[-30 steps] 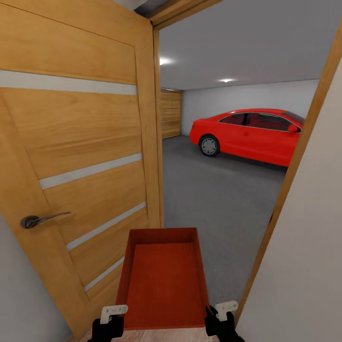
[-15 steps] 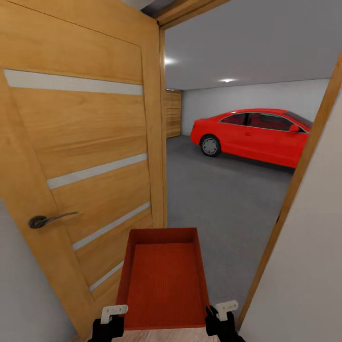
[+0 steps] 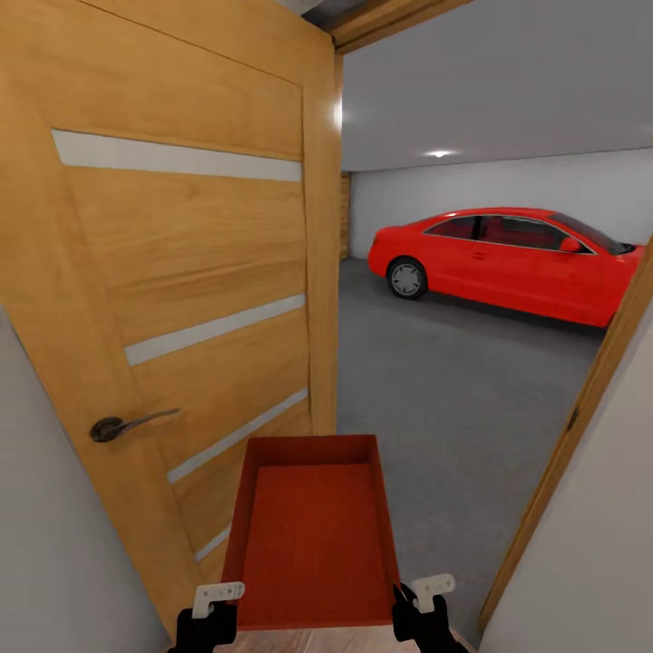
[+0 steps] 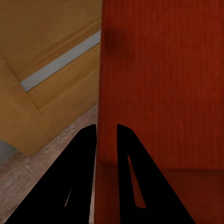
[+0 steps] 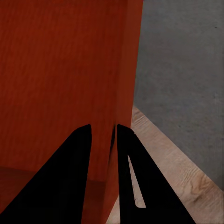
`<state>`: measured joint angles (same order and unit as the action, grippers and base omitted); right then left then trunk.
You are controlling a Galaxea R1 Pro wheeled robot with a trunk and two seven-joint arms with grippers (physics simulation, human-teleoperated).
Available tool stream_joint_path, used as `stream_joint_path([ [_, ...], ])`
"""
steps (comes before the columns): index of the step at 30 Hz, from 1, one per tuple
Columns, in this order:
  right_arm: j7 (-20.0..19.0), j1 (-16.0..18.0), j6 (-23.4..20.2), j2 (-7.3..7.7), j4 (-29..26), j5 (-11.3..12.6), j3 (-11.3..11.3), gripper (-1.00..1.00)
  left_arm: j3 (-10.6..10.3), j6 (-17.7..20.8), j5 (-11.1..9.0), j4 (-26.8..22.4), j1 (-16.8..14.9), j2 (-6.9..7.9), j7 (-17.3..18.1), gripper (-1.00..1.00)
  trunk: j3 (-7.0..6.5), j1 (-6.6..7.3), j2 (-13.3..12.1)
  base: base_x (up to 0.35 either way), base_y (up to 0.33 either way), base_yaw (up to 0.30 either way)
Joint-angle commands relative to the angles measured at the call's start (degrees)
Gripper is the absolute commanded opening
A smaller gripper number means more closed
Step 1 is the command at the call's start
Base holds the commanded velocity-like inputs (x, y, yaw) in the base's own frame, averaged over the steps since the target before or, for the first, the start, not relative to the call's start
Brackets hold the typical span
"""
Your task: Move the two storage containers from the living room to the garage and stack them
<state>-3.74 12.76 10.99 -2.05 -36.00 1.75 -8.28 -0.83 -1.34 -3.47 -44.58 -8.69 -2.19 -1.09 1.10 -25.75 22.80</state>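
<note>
One storage container (image 3: 313,531) was carried level in front of the trunk, at the threshold of the garage. The left claw (image 4: 106,135) was clamped on the bin's left wall, the right claw (image 5: 103,135) on its right wall. The open wooden door (image 3: 181,299) stood close on the left. Transport step in hand. Judged next: advance through the doorway, clearing door and frame, onto the grey concrete floor (image 3: 444,390), short of the red car (image 3: 508,263).

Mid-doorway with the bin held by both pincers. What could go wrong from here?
1. The open door stands close beside the storage container; veering left could clip its edge or the handle.
2. The left pincer and right pincer each pinch one thin wall; a bump might twist it loose.
</note>
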Motion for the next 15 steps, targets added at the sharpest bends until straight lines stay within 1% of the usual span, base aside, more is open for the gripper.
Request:
stream_joint_path([
  [1, -0.50, 0.07, 0.17, -0.41, -0.04, 0.53, 0.67, -1.00, -1.55, -0.15, -0.31, 0.02, -0.01, -1.67, -0.13, -1.00, 0.11, -0.04, 0.12, 0.077, 0.251, 0.000],
  [4, -0.49, 0.08, 0.17, -0.41, -0.04, 0.53, 0.64, -1.00, -1.55, -0.16, -0.31, 0.02, -0.01, -1.67, -0.12, -1.00, 0.11, -0.04, 0.12, 0.063, 0.197, 0.000],
  [8, -0.51, 0.08, 0.17, -0.41, -0.04, 0.53, 0.63, -1.00, -1.55, -0.16, -0.31, 0.02, -0.01, -1.67, -0.13, -1.00, 0.11, -0.04, 0.12, 0.013, 0.038, -0.006],
  [11, -0.53, 0.08, 0.15, -0.41, -0.05, 0.53, 0.63, -1.00, -1.55, -0.16, -0.31, 0.02, -0.01, -1.67, -0.13, -1.00, 0.11, -0.04, 0.12, 0.001, 0.004, -0.172],
  [15, -0.48, 0.08, 0.09, -0.41, -0.04, 0.53, 0.63, -1.00, -1.55, -0.16, -0.31, 0.02, -0.01, -1.67, -0.12, -1.00, 0.11, -0.04, 0.12, 0.000, 0.001, -0.257],
])
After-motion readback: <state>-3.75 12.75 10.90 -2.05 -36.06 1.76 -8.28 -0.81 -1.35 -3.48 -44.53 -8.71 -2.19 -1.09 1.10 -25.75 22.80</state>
